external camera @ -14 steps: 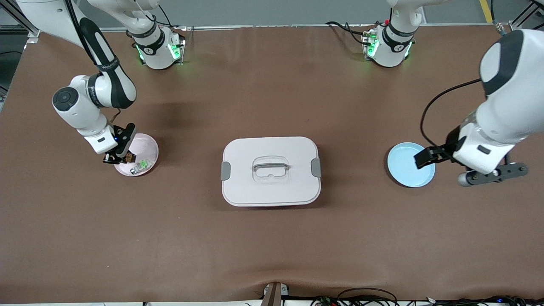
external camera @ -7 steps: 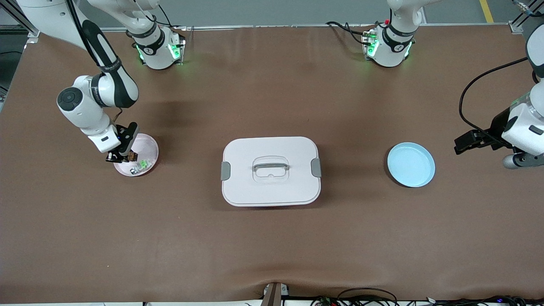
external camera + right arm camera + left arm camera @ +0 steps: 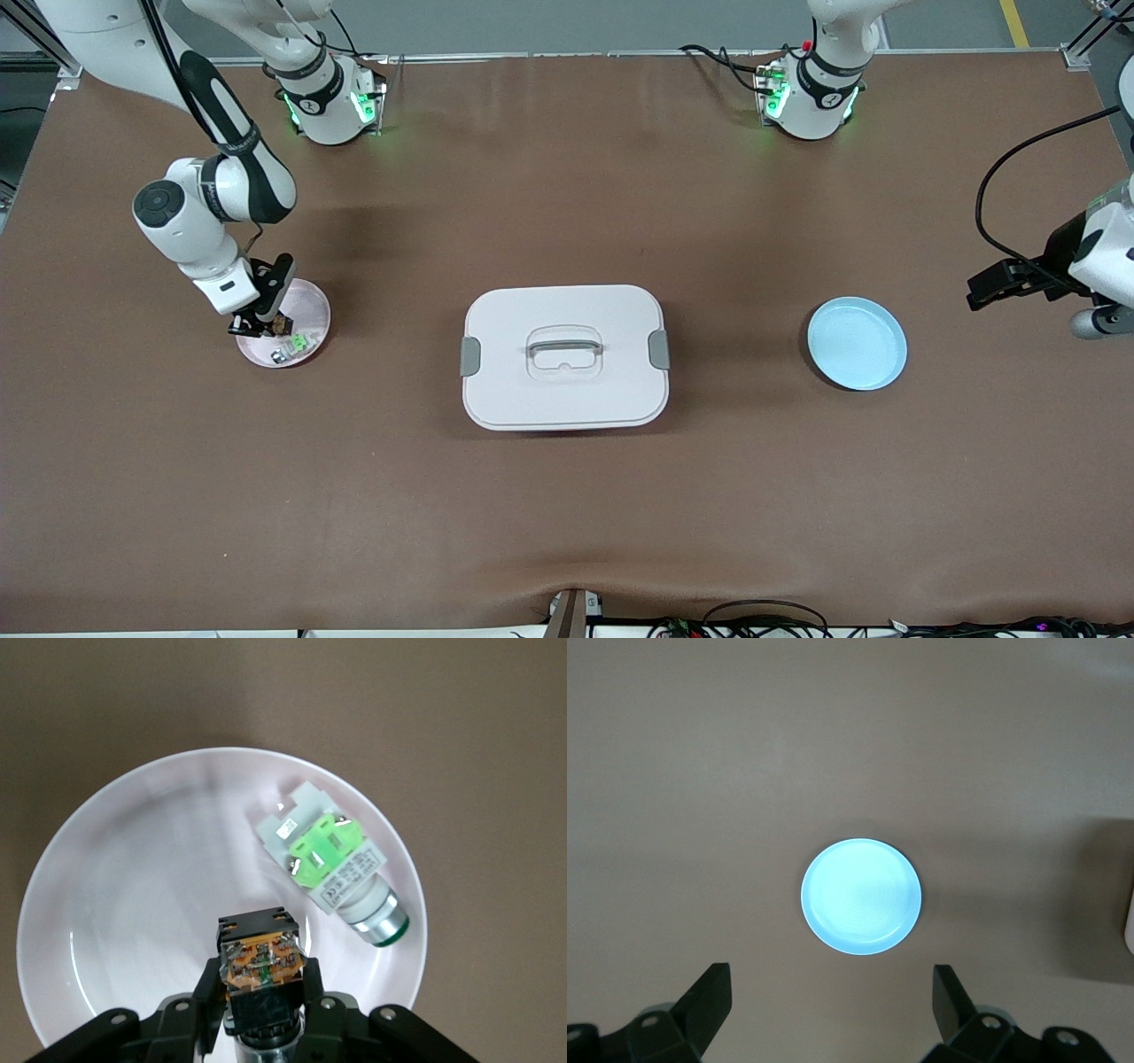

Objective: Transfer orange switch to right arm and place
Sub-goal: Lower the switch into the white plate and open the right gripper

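Orange shows between the fingers of my right gripper (image 3: 262,992), which is clenched on the orange switch (image 3: 262,964) just above the pink plate (image 3: 312,306) at the right arm's end of the desk (image 3: 567,496). Over the last second that gripper has shifted slightly over the plate, keeping its hold, while my left gripper (image 3: 997,285) has drawn away from over the blue plate (image 3: 858,343) toward the desk's edge at the left arm's end; it hangs there released, fingers wide apart and holding nothing. I judge the handover is done and only the placing remains: the switch has yet to be set down and let go, and the left arm now waits clear.

Count: two plates, one pink and one blue. One green-and-clear switch part (image 3: 335,864) lies in the pink plate, just beside the orange switch and apart from it. One white lidded box (image 3: 564,356) with a handle and two grey latches sits mid-desk between the plates. The blue plate holds nothing.
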Controlling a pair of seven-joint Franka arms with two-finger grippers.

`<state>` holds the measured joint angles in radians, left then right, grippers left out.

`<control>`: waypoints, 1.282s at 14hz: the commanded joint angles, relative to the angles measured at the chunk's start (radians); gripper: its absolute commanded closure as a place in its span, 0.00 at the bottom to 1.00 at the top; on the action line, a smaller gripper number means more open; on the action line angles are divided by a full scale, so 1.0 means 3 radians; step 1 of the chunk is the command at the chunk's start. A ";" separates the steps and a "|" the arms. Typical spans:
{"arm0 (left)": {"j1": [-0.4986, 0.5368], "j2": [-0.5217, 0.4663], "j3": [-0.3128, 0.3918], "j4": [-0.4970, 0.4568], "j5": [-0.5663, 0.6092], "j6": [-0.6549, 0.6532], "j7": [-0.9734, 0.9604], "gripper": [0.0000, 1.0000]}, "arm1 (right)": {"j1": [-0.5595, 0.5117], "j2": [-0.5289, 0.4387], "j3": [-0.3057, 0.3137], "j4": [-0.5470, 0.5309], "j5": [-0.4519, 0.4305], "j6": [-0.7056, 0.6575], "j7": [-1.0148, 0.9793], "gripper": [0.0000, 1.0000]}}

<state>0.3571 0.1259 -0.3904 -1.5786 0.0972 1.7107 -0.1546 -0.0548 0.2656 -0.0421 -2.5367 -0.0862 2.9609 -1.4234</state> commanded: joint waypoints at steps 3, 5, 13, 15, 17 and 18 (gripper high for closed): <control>0.0088 -0.0118 -0.0023 -0.0102 -0.0058 0.0024 0.0086 0.00 | -0.0068 0.0040 0.0023 -0.0043 -0.0081 0.0091 -0.0011 1.00; 0.0088 -0.0123 -0.0018 -0.0097 -0.0058 0.0024 0.0086 0.00 | -0.0093 0.0040 0.0023 -0.0038 -0.0081 0.0091 0.0015 1.00; -0.0774 -0.0154 0.0763 -0.0092 -0.0058 0.0014 0.0065 0.00 | -0.0155 0.0035 0.0033 -0.0017 -0.0071 0.0065 0.0111 0.00; -0.1097 -0.0169 0.1101 -0.0097 -0.0058 0.0009 0.0065 0.00 | -0.0129 0.0010 0.0033 -0.0012 -0.0071 0.0040 0.0199 0.00; -0.1160 -0.0174 0.1153 -0.0097 -0.0058 0.0004 0.0065 0.00 | -0.0114 -0.0011 0.0038 0.0024 -0.0071 -0.0057 0.0275 0.00; -0.1180 -0.0179 0.1158 -0.0097 -0.0063 0.0004 0.0065 0.00 | -0.0089 -0.0026 0.0043 0.0059 -0.0071 -0.0149 0.0311 0.00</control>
<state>0.0222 0.1039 -0.0631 -1.5795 0.0950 1.7110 -0.1536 -0.0850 0.2737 -0.0367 -2.5315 -0.0864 2.9583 -1.3733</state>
